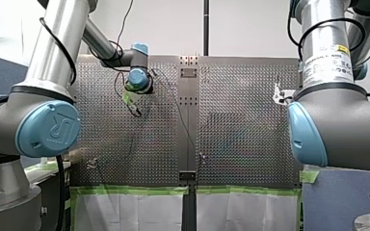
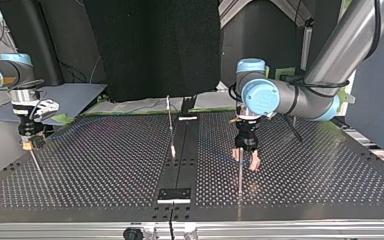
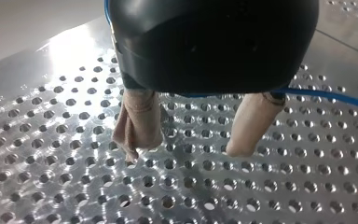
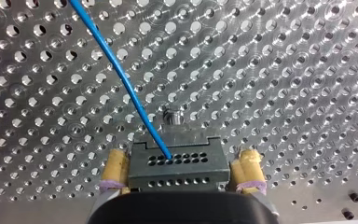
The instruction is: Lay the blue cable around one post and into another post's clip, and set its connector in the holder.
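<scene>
Right gripper point(image 4: 182, 158), far left of top view, clenched on connector point(image 4: 177, 170); blue cable point(image 4: 116, 74) leads away ahead of it. Left gripper point(image 3: 184, 151) spread, empty. Risk: cable goes taut, connector twists/slips in grip b4 seating.

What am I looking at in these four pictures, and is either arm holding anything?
Two robot arms work over a perforated metal table. The front view looks from behind the arms. The top view faces them, so the sides swap. The other two pictures come from a camera on each wrist. My left gripper hangs over bare holes with its beige-padded fingers apart, holding nothing. The blue cable passes behind it. My right gripper has its yellow-padded fingers closed on a dark connector, where the cable ends.
</scene>
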Controlling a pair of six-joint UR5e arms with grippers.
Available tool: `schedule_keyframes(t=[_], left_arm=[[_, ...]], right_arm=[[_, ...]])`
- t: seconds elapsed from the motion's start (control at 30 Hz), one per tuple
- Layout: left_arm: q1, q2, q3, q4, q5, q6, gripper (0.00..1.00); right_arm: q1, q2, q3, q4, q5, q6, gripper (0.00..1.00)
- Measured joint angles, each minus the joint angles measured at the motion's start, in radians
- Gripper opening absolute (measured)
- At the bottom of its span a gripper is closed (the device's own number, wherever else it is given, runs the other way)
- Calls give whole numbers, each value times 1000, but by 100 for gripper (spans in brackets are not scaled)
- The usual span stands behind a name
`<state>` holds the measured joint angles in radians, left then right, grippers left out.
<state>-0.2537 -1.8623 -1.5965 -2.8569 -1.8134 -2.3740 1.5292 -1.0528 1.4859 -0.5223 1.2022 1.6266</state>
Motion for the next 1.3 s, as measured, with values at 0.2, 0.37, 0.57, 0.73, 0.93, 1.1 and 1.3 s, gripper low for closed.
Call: schedule_keyframes(t=[0.2, 0.37, 0.57, 0.73, 0.93, 1.1, 1.3], left_arm=[[8, 1, 0, -1, 37, -49, 100], [12, 21, 0, -4, 40, -95, 100], [22, 55, 0, -31, 23, -147, 100], [25, 61, -1, -70, 32, -192, 100], [20, 66, -1, -123, 37, -248, 100], [15, 79, -3, -159, 33, -266, 100], [6, 103, -26, -177, 37, -239, 100]], right_arm=[[1, 1, 0, 1, 0, -2, 100], [1, 1, 0, 2, 0, -3, 100], [2, 0, 0, 2, -1, -2, 100], [2, 0, 0, 3, -1, -1, 100], [2, 0, 0, 4, -1, -1, 100], [2, 1, 0, 3, -1, 0, 100], [2, 1, 0, 5, 2, -2, 100]])
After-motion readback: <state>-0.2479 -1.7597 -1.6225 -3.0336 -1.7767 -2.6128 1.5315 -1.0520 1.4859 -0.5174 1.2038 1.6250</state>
